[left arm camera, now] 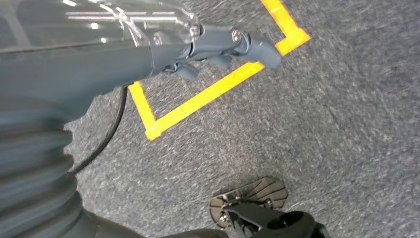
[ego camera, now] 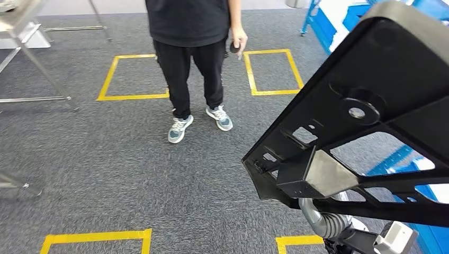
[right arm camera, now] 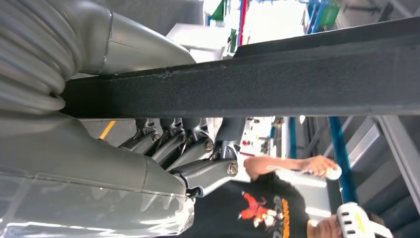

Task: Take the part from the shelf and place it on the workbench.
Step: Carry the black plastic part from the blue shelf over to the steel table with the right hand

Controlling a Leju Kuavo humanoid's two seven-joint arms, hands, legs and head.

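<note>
- Right hand grips the part: in the right wrist view its grey fingers curl up against the underside of a long black bar, with the thick grey thumb on the other side.
- Left hand holds nothing; in the left wrist view its grey fingers are loosely extended and slightly apart above the carpet, over a corner of yellow tape.
- Head view shows what the wrist views do not: the part as a whole, a large black plastic panel held up and tilted, filling the right side of the frame from upper right down to lower right.
- Its back face carries ribs, several cut-out windows, a round boss with a small hole, and a silvery metal bracket near its lower edge.
- A silver arm segment rises beneath the panel at lower right.
- A person in black clothes and grey sneakers stands at upper centre on the grey carpet, between two yellow taped squares, holding a small dark object in one hand.
- Blue framework sits at upper right.
</note>
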